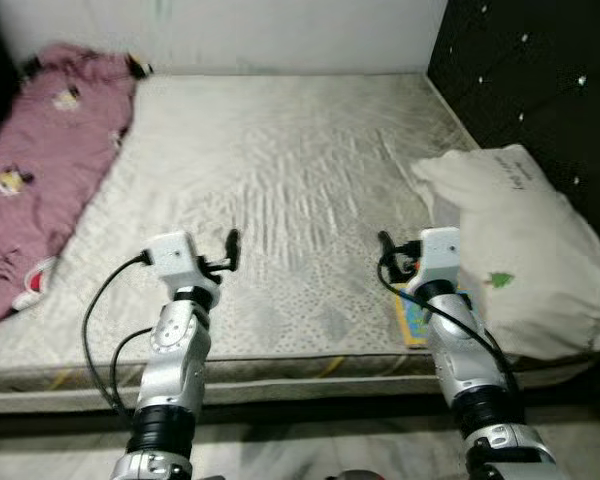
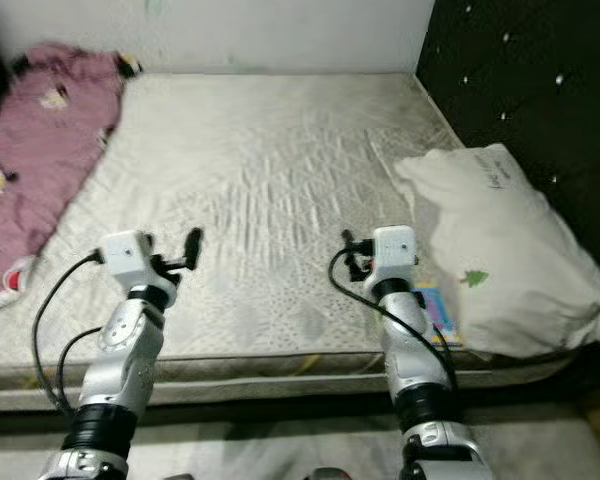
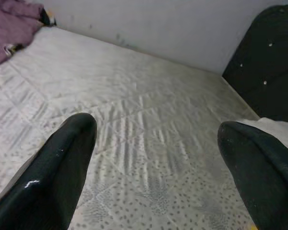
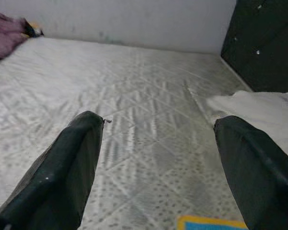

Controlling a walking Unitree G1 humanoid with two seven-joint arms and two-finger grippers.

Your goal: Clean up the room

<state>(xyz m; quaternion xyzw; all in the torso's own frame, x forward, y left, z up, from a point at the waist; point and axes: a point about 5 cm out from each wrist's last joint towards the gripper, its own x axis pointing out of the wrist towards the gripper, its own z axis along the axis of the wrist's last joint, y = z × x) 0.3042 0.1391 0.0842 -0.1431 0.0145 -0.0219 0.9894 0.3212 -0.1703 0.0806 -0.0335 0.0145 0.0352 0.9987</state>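
Book point(image 1: 412, 322) beside pillow point(image 1: 520, 250)

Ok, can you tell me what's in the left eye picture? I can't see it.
A bare mattress with the left gripper and right gripper held over its near edge. A purple blanket lies on its left side, a white pillow on its right, and a small colourful book peeks out beside the pillow.

Bare mattress point(image 1: 280, 190) — pale wall point(image 1: 280, 30), black headboard point(image 1: 540, 90).
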